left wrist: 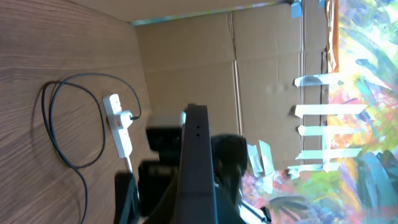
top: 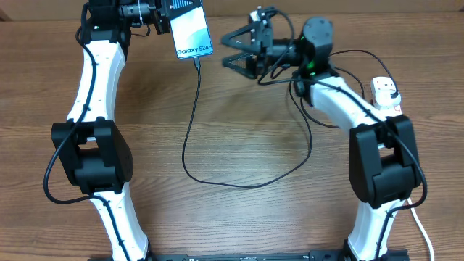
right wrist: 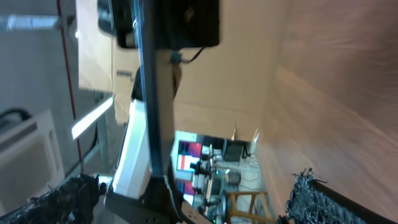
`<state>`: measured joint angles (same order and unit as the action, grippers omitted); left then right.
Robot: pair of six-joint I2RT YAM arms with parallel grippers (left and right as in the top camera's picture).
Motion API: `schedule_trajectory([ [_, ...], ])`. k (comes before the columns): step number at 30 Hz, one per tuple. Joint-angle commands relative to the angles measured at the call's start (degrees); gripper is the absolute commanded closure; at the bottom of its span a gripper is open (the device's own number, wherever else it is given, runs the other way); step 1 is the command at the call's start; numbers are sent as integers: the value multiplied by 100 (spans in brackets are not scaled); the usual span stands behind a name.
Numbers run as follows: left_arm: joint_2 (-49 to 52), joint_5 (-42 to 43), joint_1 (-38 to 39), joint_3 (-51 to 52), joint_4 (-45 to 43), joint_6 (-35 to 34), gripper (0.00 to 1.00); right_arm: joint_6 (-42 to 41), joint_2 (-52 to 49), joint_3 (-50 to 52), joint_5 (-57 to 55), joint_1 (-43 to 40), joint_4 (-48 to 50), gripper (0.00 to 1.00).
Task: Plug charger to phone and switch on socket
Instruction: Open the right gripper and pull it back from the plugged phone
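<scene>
Trailing over the near desk (top: 246, 225), the charger (top: 187, 138) looks thin, limp and light, best pinched just behind its connector. Farther right lies the socket (top: 385, 92). Right fingers (top: 238, 34) gape empty beside the phone (top: 191, 30), which is rigid and slick, reads "Galaxy S24+", and is clamped at the far edge by the left fingers (top: 154, 22).

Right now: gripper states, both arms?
Left gripper: closed, holding the phone.
Right gripper: open, holding nothing.

Cyan-screened phone (top: 192, 30), far edge, looped black charger (top: 190, 127) — tip at its lower end, white socket (top: 385, 93) at right.
</scene>
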<state>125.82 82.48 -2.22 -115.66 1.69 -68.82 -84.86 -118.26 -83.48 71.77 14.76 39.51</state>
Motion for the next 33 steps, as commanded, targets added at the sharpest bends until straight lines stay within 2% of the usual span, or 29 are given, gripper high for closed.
schedule_trajectory([
  [1, -2, 160, -7, -122, -20, 50, 96, 688, -44, -85, 256, -243, -501, 0],
  [3, -2, 160, -7, -122, -20, 50, 96, 1145, -44, -85, 295, -358, -1303, 0],
  [8, -2, 155, 4, -122, -20, 74, 96, 3112, -44, -85, -109, -540, -4214, 0],
  [12, -2, 155, 20, -118, 20, 221, 96, 4662, -39, -85, -1285, -562, -6614, 0],
  [14, -2, 160, 39, -118, 155, 369, 96, 5112, -37, -85, -1838, -562, -7344, 0],
  [18, -2, 166, 142, -118, 697, 1047, 96, 5654, 4, -85, -2614, -564, -8146, 0],
  [24, -2, -37, 317, -118, 2378, 2914, 96, 5683, 350, -87, -4048, -564, -8741, 0],
  [30, -2, -1491, 472, -118, 4854, 4881, 96, 5663, 994, -87, -4905, -564, -9092, 0],
  [33, 7, -2374, 616, -109, 5694, 5410, 96, 5665, 1362, -87, -5038, -564, -9127, 0],
])
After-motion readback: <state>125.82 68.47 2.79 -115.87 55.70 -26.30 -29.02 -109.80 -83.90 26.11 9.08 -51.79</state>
